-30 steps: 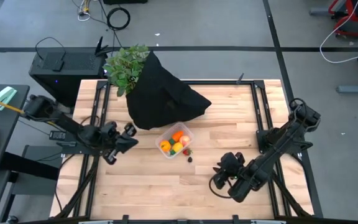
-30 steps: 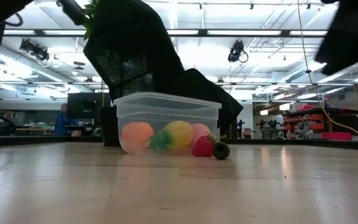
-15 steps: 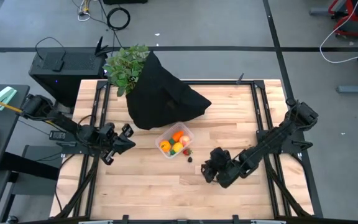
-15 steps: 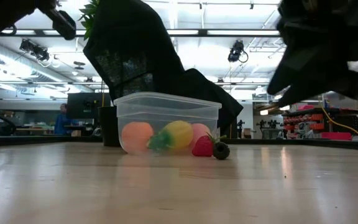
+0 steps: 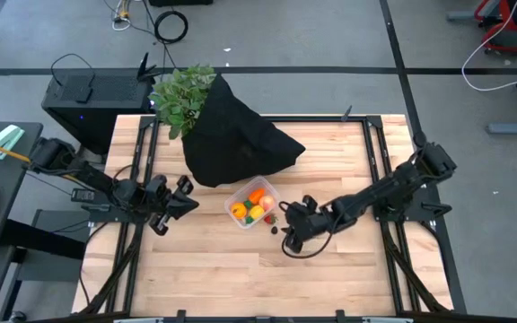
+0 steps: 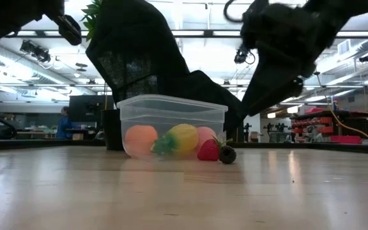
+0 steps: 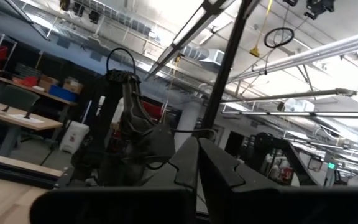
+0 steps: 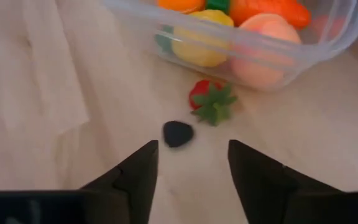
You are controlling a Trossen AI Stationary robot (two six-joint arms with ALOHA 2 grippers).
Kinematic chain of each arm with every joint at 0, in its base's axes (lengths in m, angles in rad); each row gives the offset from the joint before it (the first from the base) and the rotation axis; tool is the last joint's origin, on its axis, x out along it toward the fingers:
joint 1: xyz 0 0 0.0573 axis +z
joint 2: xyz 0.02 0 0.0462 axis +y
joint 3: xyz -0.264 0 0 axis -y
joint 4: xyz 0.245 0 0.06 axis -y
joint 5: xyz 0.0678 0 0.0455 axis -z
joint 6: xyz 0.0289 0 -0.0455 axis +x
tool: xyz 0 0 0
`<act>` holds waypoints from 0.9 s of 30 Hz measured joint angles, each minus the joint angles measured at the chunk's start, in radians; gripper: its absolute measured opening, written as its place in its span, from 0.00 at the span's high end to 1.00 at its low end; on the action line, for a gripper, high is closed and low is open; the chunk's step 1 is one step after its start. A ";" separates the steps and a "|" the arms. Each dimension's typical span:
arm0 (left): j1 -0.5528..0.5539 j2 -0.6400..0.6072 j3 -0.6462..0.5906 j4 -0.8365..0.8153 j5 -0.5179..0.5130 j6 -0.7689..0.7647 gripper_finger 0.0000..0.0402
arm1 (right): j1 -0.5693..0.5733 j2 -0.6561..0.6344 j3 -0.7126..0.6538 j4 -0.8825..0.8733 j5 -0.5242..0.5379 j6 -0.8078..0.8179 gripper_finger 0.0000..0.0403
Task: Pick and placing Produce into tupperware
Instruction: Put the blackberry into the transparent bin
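Approaching: right tool (image 8: 189, 163), fingers spread apart, holding nothing, hovers just beside the small clear plastic tupperware (image 5: 252, 205) on the side away from the black cloth heap (image 5: 237, 139).
Nearest target: small dark berry (image 8: 178, 133) lies on the wooden surface (image 5: 223, 269), centred between the spread fingers in the right wrist view.
Next to it: red strawberry with a green leafy top (image 8: 211, 100) sits between the dark berry and the tupperware wall, close to both.
Step in hand: judged to be lining up on the dark berry.
Doing it well: come straight down so the fingers straddle the berry alone; keep clear of the strawberry and the container wall, since a nudge could roll either fruit or shove the light tub.
Tupperware contents: yellow piece (image 8: 204, 45), pink-red fruit (image 8: 263, 37), orange carrot (image 8: 267, 10) and an orange ball (image 6: 140, 140) already inside.
Progress: likely two pieces left.
Left tool (image 5: 176, 198): waits well apart from the tupperware, off its opposite side; fingers together.
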 joint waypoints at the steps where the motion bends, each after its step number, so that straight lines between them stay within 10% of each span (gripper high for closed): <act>1: 0.008 0.000 0.000 0.000 0.001 -0.010 0.95 | -0.015 0.000 -0.003 -0.001 -0.015 -0.023 0.47; 27: 0.159 -0.042 -0.004 -0.027 0.253 -0.186 0.98 | -0.020 0.291 0.199 0.018 -0.019 -0.105 0.43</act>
